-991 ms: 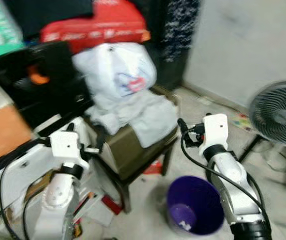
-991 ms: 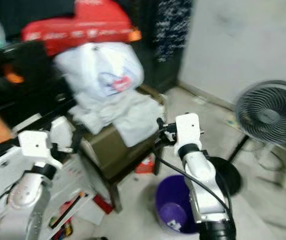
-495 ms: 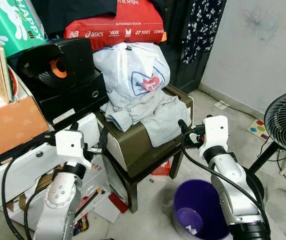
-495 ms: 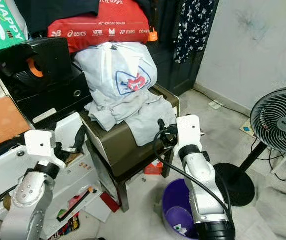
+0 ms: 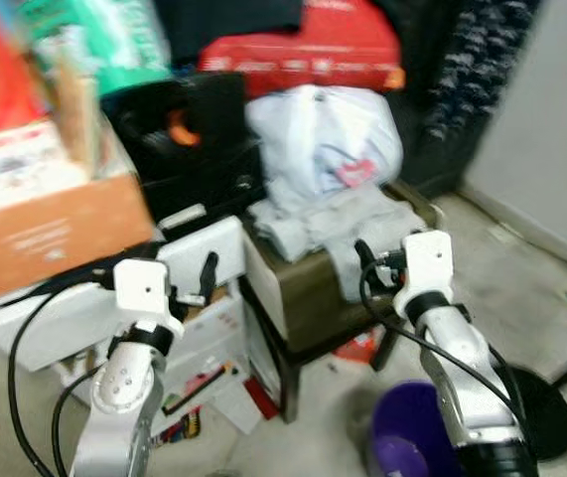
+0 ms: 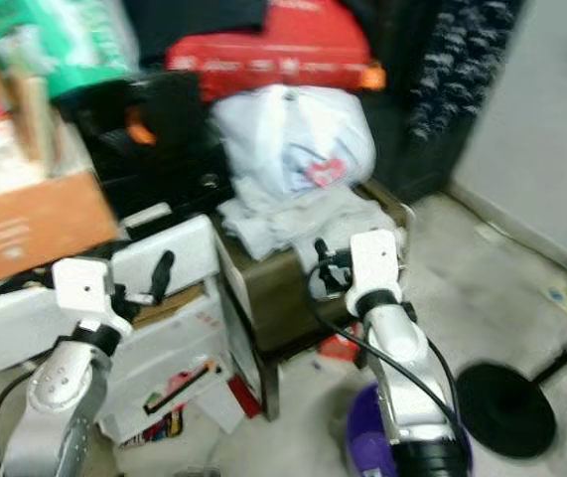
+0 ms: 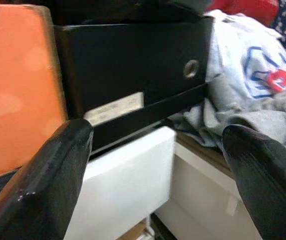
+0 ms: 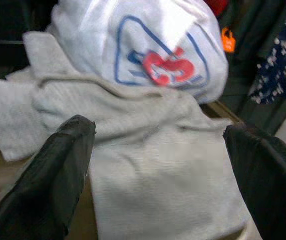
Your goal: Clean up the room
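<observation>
A grey garment (image 5: 335, 225) lies crumpled on a brown stool (image 5: 308, 290), with a white plastic bag (image 5: 328, 141) bearing a red and blue logo on top of it. My right gripper (image 8: 158, 165) is open and empty, held just short of the garment (image 8: 158, 150) at the stool's front edge. My left gripper (image 7: 155, 165) is open too, facing a black box (image 7: 132, 65) above a white drawer unit (image 7: 127, 185). A purple bin (image 5: 404, 447) stands on the floor below my right arm. The head views are blurred.
An orange cardboard box (image 5: 50, 231) and a black speaker (image 5: 194, 134) are stacked at the left. A red bag (image 5: 303, 48) tops the pile, with dark clothes (image 5: 472, 70) hanging behind. Papers lie on the floor under the drawers. A round fan base (image 5: 541, 402) sits at the right.
The whole view has swung to the left and gone blurry, so the fan head has slid out of frame. Both arms have swung with it, grippers still open.
</observation>
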{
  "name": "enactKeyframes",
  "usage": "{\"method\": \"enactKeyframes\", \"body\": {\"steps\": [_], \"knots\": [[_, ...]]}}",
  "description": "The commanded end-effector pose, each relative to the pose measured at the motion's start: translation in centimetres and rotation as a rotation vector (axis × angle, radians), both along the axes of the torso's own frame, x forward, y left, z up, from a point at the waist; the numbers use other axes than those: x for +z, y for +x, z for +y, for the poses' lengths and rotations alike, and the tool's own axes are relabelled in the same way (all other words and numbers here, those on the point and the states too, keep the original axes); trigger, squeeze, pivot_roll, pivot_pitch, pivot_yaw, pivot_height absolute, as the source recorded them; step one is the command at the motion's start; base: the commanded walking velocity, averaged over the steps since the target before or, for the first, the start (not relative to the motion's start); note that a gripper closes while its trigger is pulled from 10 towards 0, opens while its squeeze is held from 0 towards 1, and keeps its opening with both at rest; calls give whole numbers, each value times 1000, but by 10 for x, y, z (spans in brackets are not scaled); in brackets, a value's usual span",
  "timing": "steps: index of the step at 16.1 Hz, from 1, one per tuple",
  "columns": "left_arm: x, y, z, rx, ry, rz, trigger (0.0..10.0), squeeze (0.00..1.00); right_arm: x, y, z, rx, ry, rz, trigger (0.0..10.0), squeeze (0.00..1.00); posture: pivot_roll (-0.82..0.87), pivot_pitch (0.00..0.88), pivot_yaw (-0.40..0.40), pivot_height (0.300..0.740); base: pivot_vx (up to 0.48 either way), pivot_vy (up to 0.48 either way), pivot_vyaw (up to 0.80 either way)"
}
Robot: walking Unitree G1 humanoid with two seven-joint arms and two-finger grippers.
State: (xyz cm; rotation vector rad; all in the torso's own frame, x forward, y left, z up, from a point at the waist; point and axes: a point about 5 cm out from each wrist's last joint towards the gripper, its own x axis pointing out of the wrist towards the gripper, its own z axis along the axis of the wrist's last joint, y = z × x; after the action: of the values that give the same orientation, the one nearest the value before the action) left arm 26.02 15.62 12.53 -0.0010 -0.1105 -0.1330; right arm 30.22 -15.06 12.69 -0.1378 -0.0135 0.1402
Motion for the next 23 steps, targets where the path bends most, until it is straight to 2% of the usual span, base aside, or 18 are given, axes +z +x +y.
{"method": "enactKeyframes", "body": {"steps": [1,2,4,7,10,14,23], "knots": [[-2,0,3,2,18,8,10000,0,1,1,3,0,11,-7,10000,0,-43,17,-5,740,0,0,800],[-3,-1,1,-19,-5,29,10000,0,1,1,2,-3,11,-8,10000,0,-43,17,-5,740,0,0,800],[-4,-1,2,-2,24,23,10000,0,1,1,1,-5,10,-7,10000,0,-43,17,-5,740,0,0,688],[-5,0,3,1,14,30,10000,0,1,1,2,-2,12,-9,10000,0,-43,18,-7,740,0,0,621],[-5,1,2,-3,20,30,10000,0,2,2,3,4,10,-12,10000,0,-43,16,-5,740,0,0,0],[-5,2,2,-8,23,30,10000,0,1,1,4,8,11,-12,10000,0,-43,14,-3,740,0,0,766],[-6,4,2,-5,41,30,10000,0,0,3,3,4,34,-8,10000,0,-40,0,0,740,0,0,0]]}}
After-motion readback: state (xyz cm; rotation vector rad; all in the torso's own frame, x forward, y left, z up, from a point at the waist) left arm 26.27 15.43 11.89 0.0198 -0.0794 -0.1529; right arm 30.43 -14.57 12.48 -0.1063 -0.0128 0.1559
